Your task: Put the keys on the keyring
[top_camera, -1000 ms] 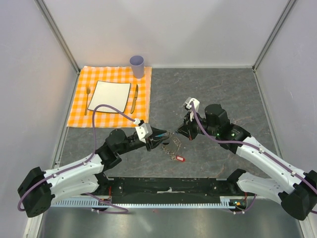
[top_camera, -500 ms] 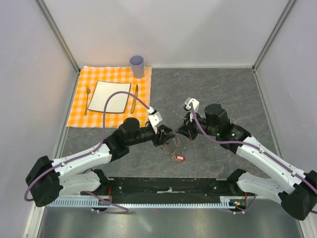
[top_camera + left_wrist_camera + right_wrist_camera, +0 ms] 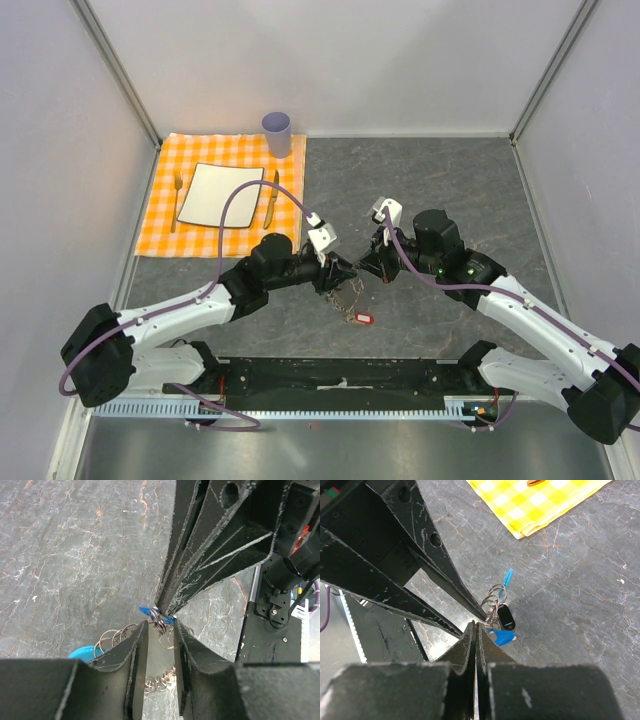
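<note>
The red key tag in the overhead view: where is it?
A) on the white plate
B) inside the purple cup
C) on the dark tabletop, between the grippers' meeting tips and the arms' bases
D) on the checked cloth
C: the red key tag lies on the dark tabletop, nearer the arms' bases than the meeting tips of the left gripper and right gripper.

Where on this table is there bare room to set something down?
Free: the far dark stone-look tabletop between the orange checked cloth placemat and the grey right wall. Crowded: the centre, where the left pincer and right pincer meet over the silver chain keyring, and the placemat under a white square plate.
</note>
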`<state>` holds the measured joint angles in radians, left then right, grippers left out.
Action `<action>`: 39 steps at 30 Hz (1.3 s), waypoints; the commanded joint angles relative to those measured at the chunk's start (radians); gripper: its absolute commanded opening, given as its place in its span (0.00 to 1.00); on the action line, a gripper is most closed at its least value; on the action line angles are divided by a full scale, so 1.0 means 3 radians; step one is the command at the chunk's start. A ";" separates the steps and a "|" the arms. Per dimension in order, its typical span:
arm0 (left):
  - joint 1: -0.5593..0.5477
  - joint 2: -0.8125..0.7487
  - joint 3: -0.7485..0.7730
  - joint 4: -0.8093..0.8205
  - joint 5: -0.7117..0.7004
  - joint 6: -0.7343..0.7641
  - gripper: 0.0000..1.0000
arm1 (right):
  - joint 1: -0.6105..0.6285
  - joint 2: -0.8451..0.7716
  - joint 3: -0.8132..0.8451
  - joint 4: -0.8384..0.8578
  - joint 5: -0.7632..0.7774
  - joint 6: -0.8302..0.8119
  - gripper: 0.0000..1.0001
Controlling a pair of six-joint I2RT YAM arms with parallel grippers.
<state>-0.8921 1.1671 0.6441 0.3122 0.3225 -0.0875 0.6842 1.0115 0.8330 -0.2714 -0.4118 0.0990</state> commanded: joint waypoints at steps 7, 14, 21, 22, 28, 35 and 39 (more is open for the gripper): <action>0.0008 0.0144 0.0174 0.0151 0.0024 -0.0097 0.15 | 0.0015 -0.0068 0.0051 0.0066 -0.0023 -0.0023 0.00; 0.0003 0.0083 0.0139 0.0140 -0.0017 -0.0035 0.02 | 0.0015 -0.0104 0.0031 0.0041 0.0129 -0.0028 0.00; 0.0003 -0.0076 0.0031 0.0084 -0.0180 0.0041 0.02 | 0.0010 -0.0135 0.0102 -0.0281 0.0783 -0.0110 0.00; 0.0008 -0.0106 -0.0004 0.0084 -0.0216 0.0056 0.02 | 0.0010 -0.0135 0.0112 -0.0307 0.0830 -0.0100 0.00; 0.0008 -0.0255 -0.0117 0.0145 -0.0298 0.0087 0.02 | 0.0005 -0.0089 0.0102 -0.0328 0.0902 -0.0054 0.00; 0.0003 -0.0265 -0.0173 0.0294 -0.0262 0.0113 0.02 | 0.0010 -0.0058 0.0067 -0.0292 0.0835 -0.0049 0.05; 0.0008 -0.0194 -0.0173 0.0386 -0.0318 0.0149 0.02 | 0.0005 -0.0176 0.0041 -0.0282 0.1172 -0.0044 0.28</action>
<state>-0.8917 1.1072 0.5896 0.3237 0.2592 -0.0822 0.6876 0.9977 0.8330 -0.3779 -0.1600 0.0845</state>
